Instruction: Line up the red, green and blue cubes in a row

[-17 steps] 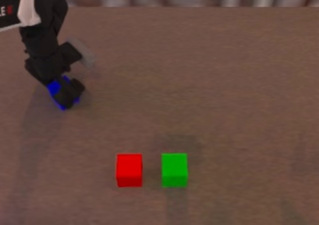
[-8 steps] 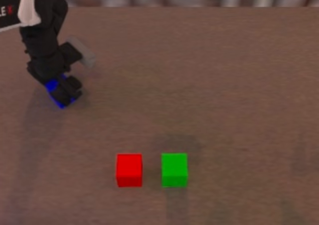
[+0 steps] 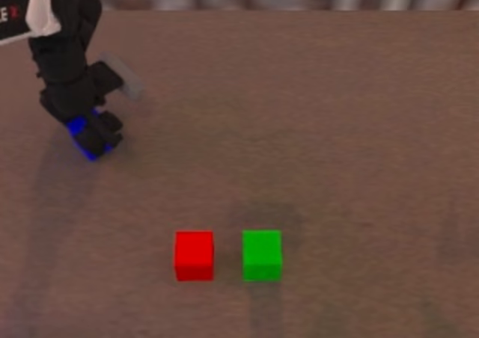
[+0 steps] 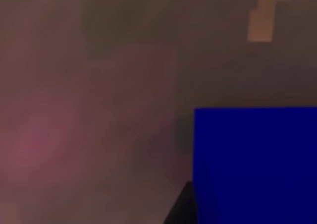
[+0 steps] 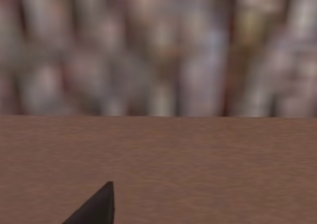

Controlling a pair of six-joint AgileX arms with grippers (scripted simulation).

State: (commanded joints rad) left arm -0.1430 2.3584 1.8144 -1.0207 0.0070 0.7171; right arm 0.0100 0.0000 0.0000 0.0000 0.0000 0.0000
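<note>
Item 1, far left of the surface [image 3: 337, 114]: my left hand [image 3: 96, 134], down at the blue cube [image 3: 78, 131]. The dark fingers are straddling the cube and hiding most of it from above; only blue slivers are showing at the near edge. I am reading the hand as closing on the cube, though whether the grip is firm I cannot tell. In the left wrist view the blue face is filling the lower corner right beside one dark finger [image 4: 181, 209].

Handling note: I am judging this the grasp of the last cube. To do it well, I should be squeezing on two flat opposite faces, keeping the cube centred between the fingers, then lifting straight before carrying, so it is not skidding or twisting.

Item 2, lower middle: red cube [image 3: 194, 255], resting flat on the surface.

Item 3, just beside it with a small gap: green cube [image 3: 262, 255], level with the red one. The blue cube is sitting well apart from both; an equal gap beside this pair would complete the row.

Item 4, my right hand [image 5: 94, 206]: out of the top view, parked; fingers' state not shown.

Change since a second ago: my left hand is sitting slightly closer over the blue cube, less blue showing; red and green are unmoved.
</note>
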